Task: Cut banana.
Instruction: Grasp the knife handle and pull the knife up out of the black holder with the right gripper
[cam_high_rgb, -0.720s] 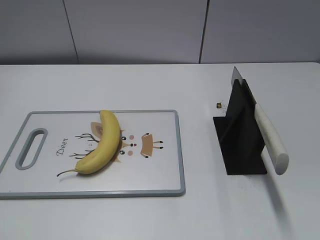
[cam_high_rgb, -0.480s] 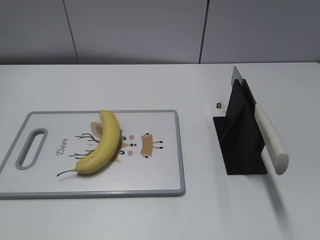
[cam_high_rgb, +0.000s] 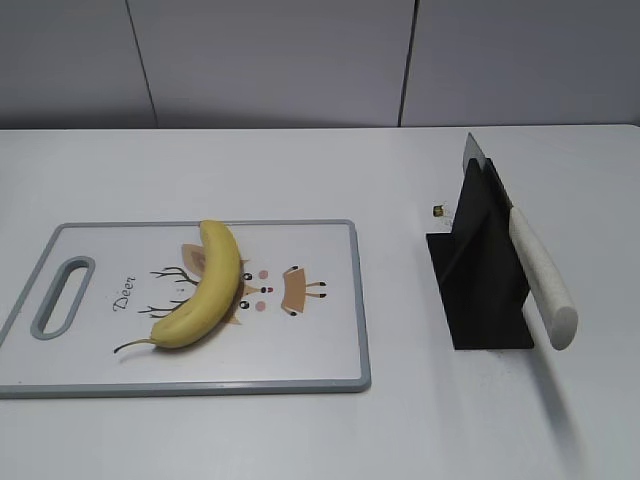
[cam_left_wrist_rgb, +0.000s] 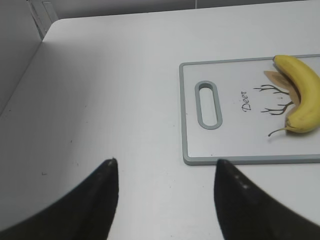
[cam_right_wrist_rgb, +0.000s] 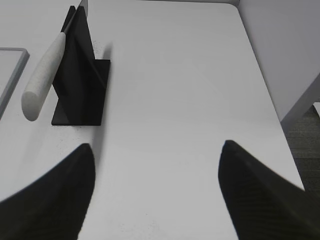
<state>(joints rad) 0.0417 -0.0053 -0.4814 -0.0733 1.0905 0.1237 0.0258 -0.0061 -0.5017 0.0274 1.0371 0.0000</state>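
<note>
The yellow unpeeled banana (cam_high_rgb: 207, 289) lies curved on the white cutting board (cam_high_rgb: 320, 340) with a grey rim, stem toward the front left. It also shows in the left wrist view (cam_left_wrist_rgb: 303, 95) at the right edge. A knife with a white handle (cam_high_rgb: 541, 279) rests in a black stand (cam_high_rgb: 480, 275) to the right; the right wrist view shows the handle (cam_right_wrist_rgb: 44, 77) and stand (cam_right_wrist_rgb: 80, 95). My left gripper (cam_left_wrist_rgb: 165, 167) is open and empty over bare table, left of the board (cam_left_wrist_rgb: 227, 140). My right gripper (cam_right_wrist_rgb: 156, 150) is open and empty, right of the stand. Neither gripper shows in the exterior view.
A small dark object (cam_high_rgb: 438, 210) lies on the white table behind the stand. The board has a handle slot (cam_high_rgb: 62, 296) at its left end. The table's right edge (cam_right_wrist_rgb: 260, 70) drops to the floor. A grey wall stands behind the table.
</note>
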